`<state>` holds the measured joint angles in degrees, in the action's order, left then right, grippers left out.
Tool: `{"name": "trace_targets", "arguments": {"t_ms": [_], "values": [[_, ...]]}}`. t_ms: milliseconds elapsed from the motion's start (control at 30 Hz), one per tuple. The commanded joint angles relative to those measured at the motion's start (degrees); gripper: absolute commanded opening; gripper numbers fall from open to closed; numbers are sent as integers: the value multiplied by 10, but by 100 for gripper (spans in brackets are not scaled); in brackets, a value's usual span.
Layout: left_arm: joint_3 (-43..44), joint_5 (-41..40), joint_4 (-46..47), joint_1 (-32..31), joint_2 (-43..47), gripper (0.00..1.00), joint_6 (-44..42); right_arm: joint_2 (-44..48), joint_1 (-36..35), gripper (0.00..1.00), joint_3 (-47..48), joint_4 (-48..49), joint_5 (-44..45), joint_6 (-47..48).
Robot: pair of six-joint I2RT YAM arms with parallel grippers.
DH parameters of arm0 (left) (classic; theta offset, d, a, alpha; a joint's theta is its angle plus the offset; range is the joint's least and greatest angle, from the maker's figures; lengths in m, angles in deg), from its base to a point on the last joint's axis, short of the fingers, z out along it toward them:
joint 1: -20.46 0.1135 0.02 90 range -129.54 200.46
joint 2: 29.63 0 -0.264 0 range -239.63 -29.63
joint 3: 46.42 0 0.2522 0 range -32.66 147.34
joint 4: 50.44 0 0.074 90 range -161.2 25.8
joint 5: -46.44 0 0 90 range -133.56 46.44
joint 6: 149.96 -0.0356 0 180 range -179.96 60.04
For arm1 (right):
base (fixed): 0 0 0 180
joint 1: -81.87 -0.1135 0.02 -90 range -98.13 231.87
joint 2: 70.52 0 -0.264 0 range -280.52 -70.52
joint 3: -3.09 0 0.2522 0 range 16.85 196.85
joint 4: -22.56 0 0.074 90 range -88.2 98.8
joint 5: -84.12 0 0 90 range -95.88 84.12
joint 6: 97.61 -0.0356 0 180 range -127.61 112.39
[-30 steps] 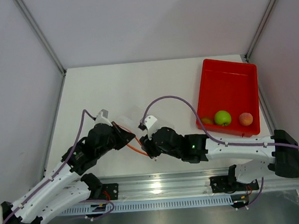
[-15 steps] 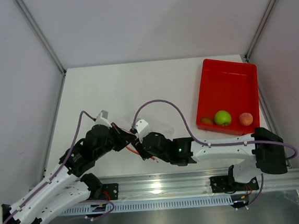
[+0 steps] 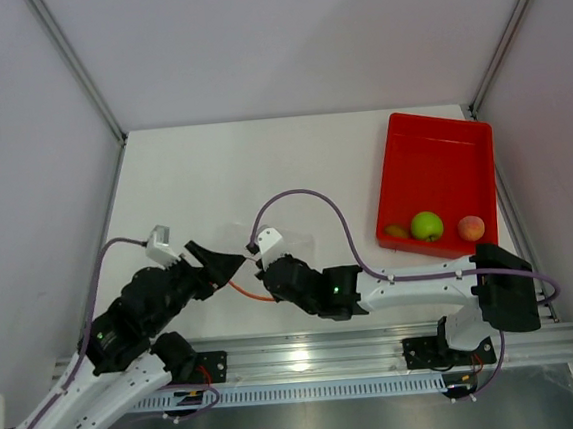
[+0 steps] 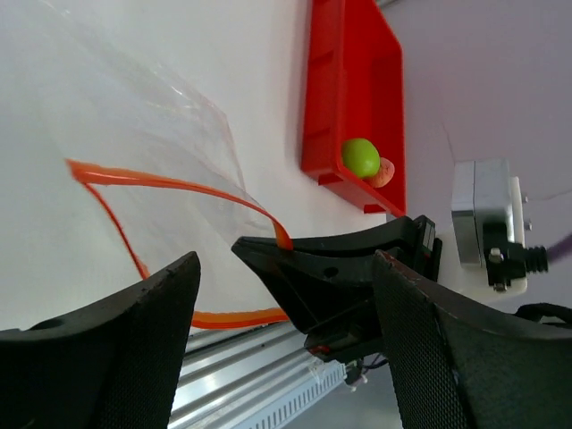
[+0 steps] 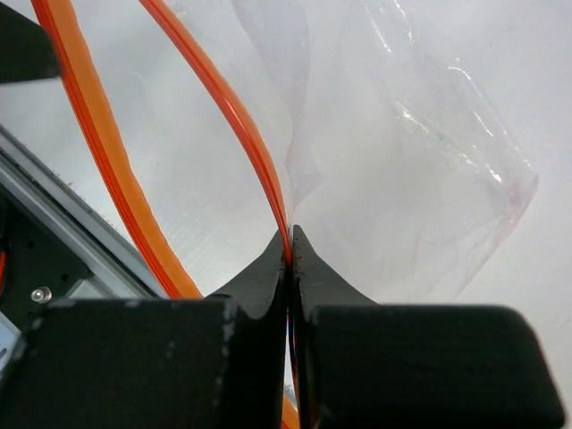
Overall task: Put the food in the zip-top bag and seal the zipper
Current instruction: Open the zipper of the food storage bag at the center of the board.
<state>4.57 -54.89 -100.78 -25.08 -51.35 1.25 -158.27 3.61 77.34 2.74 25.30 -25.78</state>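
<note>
The clear zip-top bag lies near the front edge of the table, and its orange-red zipper curls open. My right gripper is shut on the upper zipper strip, pinching it between the fingertips. My left gripper stands open just left of the bag mouth with nothing between its fingers. The food is in the red tray: a green apple, a peach and a brown lump. The left wrist view also shows the apple and the bag.
The red tray sits at the right side of the table, against the right wall. A metal rail runs along the near edge under the arm bases. White walls enclose the table on three sides.
My left gripper let go of the bag mouth, opened and drew back to the left. My right gripper moved left and closed on the zipper strip.
</note>
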Motion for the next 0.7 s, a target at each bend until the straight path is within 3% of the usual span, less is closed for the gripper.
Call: {"name": "trace_targets", "arguments": {"t_ms": [0,300,500,667], "values": [[2,-53,-57,-4,39,79,-36,20,-2,0,24,-2,5,-42],[-66,6,-56,-4,45,63,-10,44,3,0,45,-7,-19,-59],[-66,3,-41,-4,-5,55,-11,74,0,0,37,10,-38,-63],[-85,21,-20,-6,11,57,-7,90,3,0,34,1,-25,-49]]}}
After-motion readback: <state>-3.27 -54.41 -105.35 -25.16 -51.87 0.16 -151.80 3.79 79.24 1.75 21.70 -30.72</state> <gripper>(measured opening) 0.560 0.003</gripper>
